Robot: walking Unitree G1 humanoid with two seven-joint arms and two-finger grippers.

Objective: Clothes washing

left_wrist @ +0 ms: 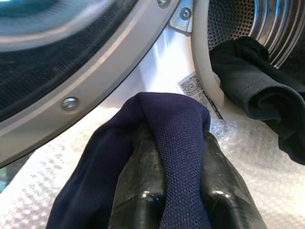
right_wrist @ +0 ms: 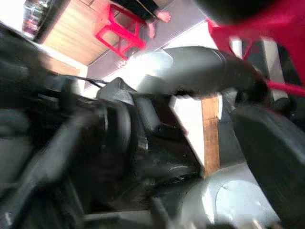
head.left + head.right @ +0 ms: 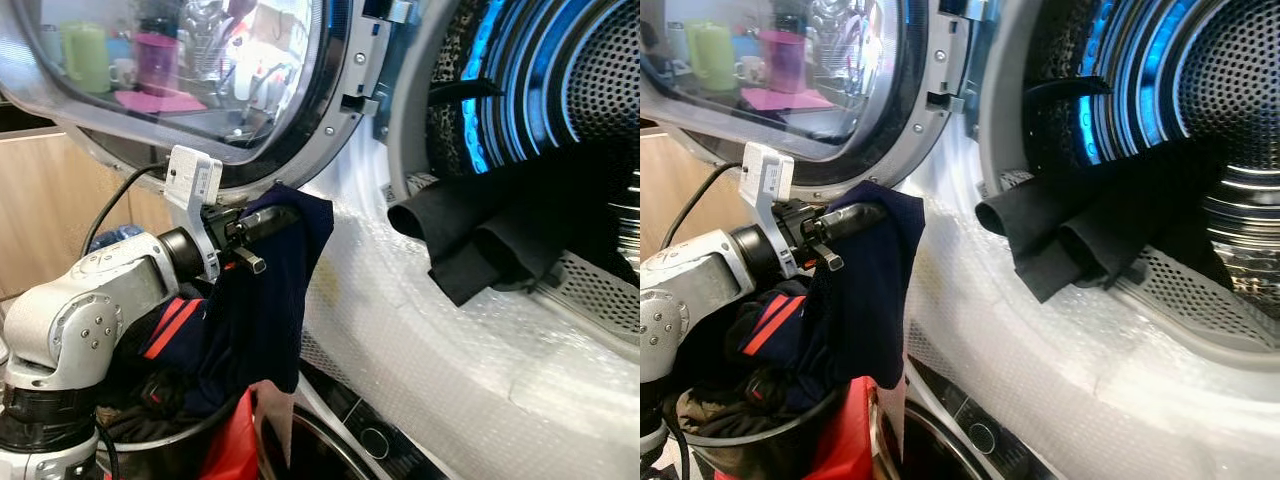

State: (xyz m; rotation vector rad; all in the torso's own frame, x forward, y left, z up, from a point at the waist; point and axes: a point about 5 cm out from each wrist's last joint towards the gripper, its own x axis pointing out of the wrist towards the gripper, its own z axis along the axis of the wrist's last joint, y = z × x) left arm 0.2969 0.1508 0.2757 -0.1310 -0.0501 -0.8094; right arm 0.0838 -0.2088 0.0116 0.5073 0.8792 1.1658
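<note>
Clamped in the left gripper [image 1: 178,143], the navy garment [image 3: 262,310] is draped over both black fingers [image 1: 224,186] and trails down into the laundry basket [image 3: 750,440] below the washer's front. Just beyond hangs the open door [image 3: 200,80]; further right, a black garment [image 3: 1080,235] already spills over the drum opening's lower rim [image 3: 1200,330]. As I judge it, the long tail could snag on the basket or the door hinge [image 3: 362,100], or slide off outside the rim. Room is tight beside the door, generous inside the drum [image 3: 1240,90]. Whether the right gripper's fingers are apart I cannot tell.
</note>
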